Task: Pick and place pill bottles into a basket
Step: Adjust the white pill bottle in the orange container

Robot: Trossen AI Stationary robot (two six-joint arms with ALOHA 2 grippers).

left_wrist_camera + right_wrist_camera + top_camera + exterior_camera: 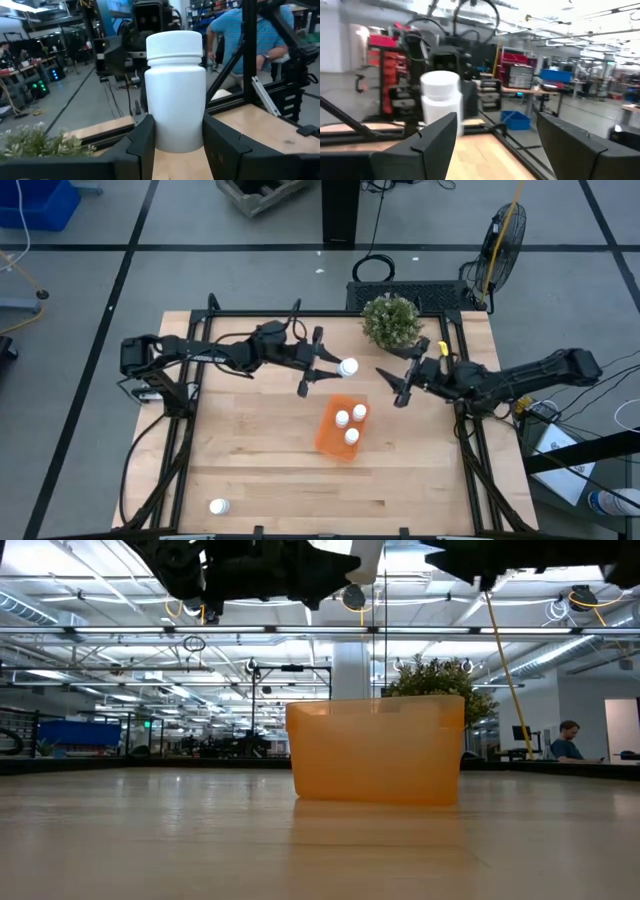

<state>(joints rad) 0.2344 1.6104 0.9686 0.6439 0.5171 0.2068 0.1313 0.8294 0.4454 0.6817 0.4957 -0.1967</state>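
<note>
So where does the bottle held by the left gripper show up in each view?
High view: the held bottle sits just above the orange tray, at the left gripper.
Low view: top edge, centre, above the tray.
Left wrist view: centre, between the fingers.
Right wrist view: left of centre.
Shared landmark: the green plant, in all but the right wrist view.

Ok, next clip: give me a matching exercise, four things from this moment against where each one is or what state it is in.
Things:
1. left gripper
2. right gripper
3. orange basket
4. lone bottle

States:
A. lying on the table near the front-left corner
B. open and empty, beside the plant
C. holds three bottles
D. shut on a bottle, held above the table behind the basket

Pairs: 1-D, 2-B, 3-C, 4-A
</note>
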